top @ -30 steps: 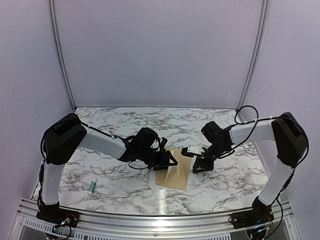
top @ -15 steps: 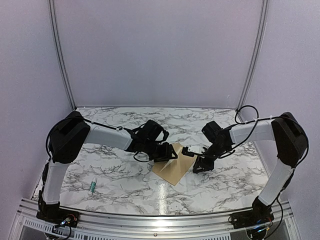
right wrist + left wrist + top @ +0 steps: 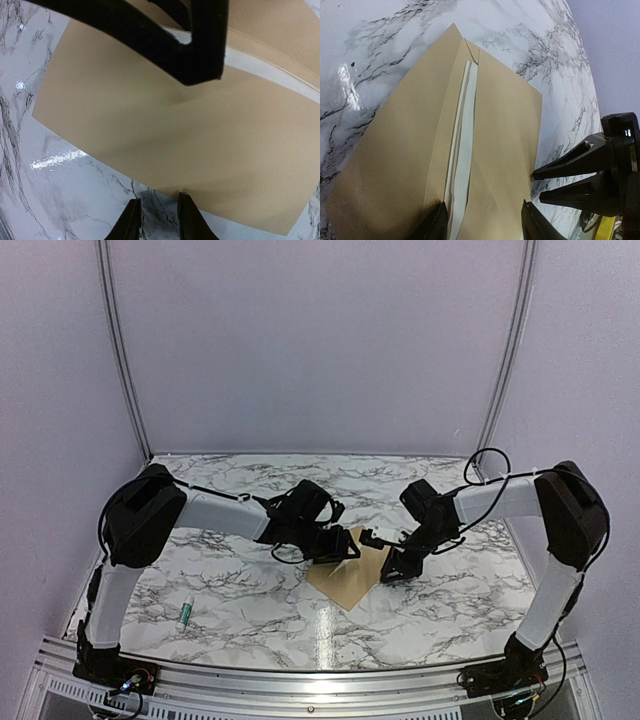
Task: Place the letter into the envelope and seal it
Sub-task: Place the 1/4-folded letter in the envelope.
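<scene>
The letter [image 3: 464, 150] is in; the envelope [image 3: 395, 165] is unsealed.
A pale strip shows at the unclosed opening; left tool [image 3: 485, 221] half open, right tool [image 3: 158, 216] barely parted, both empty.

One brown envelope [image 3: 347, 578]. One white letter [image 3: 462, 150]. One small white tube [image 3: 185, 613], near left. Two robot arms [image 3: 215, 512] [image 3: 495, 502]. One marble table [image 3: 250, 612].

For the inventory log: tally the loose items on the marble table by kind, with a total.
envelope: 1
letter, tucked in the envelope: 1
small green-and-white tube: 1
Total: 3
</scene>
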`<state>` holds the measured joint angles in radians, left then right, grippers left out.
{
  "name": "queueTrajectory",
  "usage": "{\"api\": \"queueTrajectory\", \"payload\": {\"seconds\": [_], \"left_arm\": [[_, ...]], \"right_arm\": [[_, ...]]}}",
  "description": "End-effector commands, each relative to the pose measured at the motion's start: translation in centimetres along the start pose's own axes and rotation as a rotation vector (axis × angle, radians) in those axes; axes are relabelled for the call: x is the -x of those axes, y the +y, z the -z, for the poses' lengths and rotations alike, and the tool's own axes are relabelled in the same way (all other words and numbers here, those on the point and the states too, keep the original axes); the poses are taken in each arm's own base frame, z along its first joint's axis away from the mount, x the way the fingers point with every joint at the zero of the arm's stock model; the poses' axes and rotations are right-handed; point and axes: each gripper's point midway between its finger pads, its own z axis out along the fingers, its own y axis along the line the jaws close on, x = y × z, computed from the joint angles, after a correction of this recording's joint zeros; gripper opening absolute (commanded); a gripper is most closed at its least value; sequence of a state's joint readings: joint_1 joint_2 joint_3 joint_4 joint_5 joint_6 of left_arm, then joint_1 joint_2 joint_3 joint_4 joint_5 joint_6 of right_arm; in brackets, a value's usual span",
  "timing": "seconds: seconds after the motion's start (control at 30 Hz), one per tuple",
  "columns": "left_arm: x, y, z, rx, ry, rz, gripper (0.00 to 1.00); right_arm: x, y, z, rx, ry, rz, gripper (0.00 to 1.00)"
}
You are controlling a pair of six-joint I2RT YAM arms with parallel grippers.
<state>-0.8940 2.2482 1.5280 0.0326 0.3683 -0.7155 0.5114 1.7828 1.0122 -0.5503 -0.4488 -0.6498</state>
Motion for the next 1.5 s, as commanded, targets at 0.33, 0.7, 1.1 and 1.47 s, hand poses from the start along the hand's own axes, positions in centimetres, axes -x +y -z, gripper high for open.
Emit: {"api": "queueTrajectory", "payload": {"seconds": [0.33,0.7,1.1,1.47], "left_arm": [[-0.6,-0.5,-0.5,0.011,0.017,-0.077,0.54],[5.5,-3.1,7.1,0.181,-0.206,-0.357,0.99],[11.7,-8.9,20.9,0.314,-0.546,-0.616,0.99],[10.1,4.4,35.1,0.958,-0.733,-0.284,0.99]], "right_arm": [[-2.3,0.0,-1.5,0.013,0.080,-0.056,0.26],[-1.3,-0.4,3.1,-0.050,-0.019,-0.028,0.30],[7.9,-3.3,18.3,-0.451,-0.303,0.096,0.68],[9.9,-1.4,24.5,-0.606,-0.587,0.048,0.98]]}}
